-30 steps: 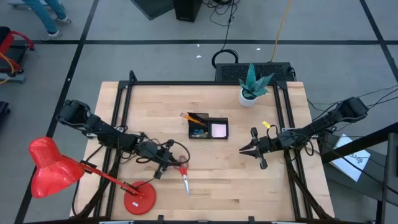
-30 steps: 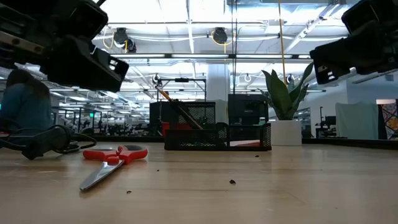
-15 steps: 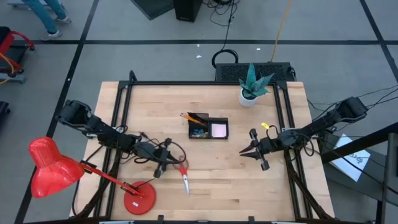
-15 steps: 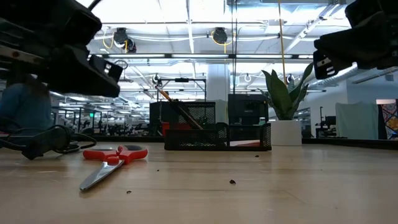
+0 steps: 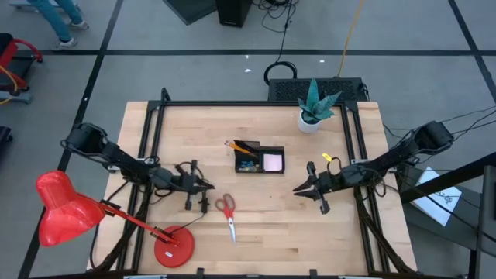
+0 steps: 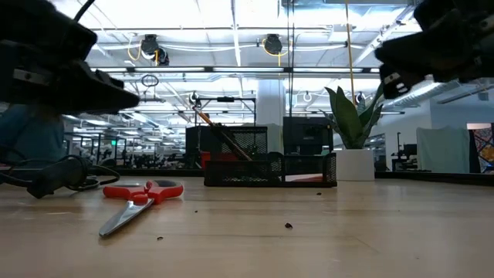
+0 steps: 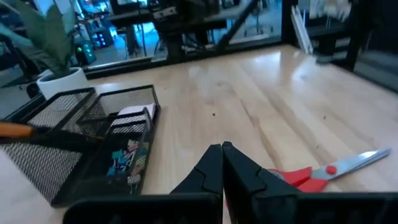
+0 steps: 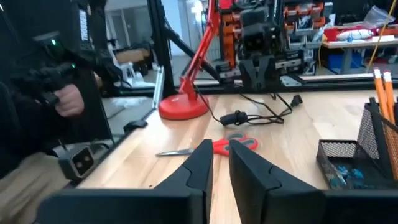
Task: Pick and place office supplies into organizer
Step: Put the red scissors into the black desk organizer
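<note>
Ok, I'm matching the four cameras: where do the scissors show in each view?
High: scissors below the organizer.
Low: at left, left of the organizer.
Left wrist: lower right.
Right wrist: centre, beyond the fingers.
Shared landmark: the organizer.

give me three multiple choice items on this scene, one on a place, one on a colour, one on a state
1. Where do the scissors lie?
A. inside the organizer
B. on the table, nearer the front edge than the organizer
C. beside the plant pot

2. What colour are the scissors' handles?
A. red
B. blue
C. green

3. How do the jaws of the left gripper stand?
A. wide open
B. shut on the scissors
C. shut, holding nothing

Key: 1 B, the high view shows them on bare wood in front of the organizer. 2 A, red in every view. 3 C, the left wrist view shows its jaws pressed together, the scissors lying apart.
</note>
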Controlling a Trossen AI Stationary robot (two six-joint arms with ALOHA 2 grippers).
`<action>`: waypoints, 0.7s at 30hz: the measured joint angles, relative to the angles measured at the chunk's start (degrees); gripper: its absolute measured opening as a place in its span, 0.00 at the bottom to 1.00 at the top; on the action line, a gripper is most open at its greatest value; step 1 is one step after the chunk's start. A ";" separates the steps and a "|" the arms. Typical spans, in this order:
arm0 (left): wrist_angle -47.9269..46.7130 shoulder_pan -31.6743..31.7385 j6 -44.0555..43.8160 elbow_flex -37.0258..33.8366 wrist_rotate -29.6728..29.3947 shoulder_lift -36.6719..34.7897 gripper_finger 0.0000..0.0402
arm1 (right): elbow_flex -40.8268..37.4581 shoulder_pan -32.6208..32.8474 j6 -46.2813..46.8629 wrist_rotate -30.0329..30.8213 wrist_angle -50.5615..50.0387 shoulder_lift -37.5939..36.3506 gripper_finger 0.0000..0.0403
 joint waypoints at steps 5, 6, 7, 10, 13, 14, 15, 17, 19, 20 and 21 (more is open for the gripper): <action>2.97 0.00 -3.81 -2.21 -0.33 -0.34 0.02 | 10.40 -0.04 -0.20 1.61 -11.46 5.42 0.19; 3.01 0.00 -3.65 -2.07 -0.34 -0.34 0.03 | 13.31 -0.02 0.30 1.63 -14.89 6.65 0.22; 3.14 0.00 -3.24 -2.01 -0.33 -0.34 0.03 | 16.32 -0.02 0.65 1.82 -18.41 7.91 0.25; 3.17 0.00 -2.48 -2.03 -0.33 -0.34 0.02 | 25.51 0.64 0.10 2.73 -27.50 12.43 0.35; 2.92 0.00 -2.97 -2.03 -0.33 -0.34 0.01 | 33.24 2.09 -2.52 2.63 -31.55 18.00 0.43; 2.71 0.00 -3.47 -2.05 -0.33 -0.34 0.01 | 35.20 2.59 -3.51 2.61 -32.15 19.82 0.45; 2.65 0.00 -3.82 -2.05 -0.33 -0.32 0.02 | 37.16 2.98 -4.04 2.54 -32.74 21.70 0.46; 2.60 0.00 -3.86 -2.05 -0.33 -0.31 0.04 | 41.15 3.44 -3.80 2.42 -33.83 25.29 0.47; 2.51 0.00 -4.57 -2.03 -0.33 -0.31 0.07 | 44.83 3.50 -1.95 2.18 -37.20 28.42 0.47; 2.37 0.00 -5.41 -2.03 -0.32 -0.31 0.08 | 46.79 3.46 -0.30 1.57 -38.98 29.98 0.46; 2.33 0.00 -6.22 -2.05 -0.33 -0.31 0.08 | 48.38 3.27 1.80 1.43 -40.43 31.50 0.45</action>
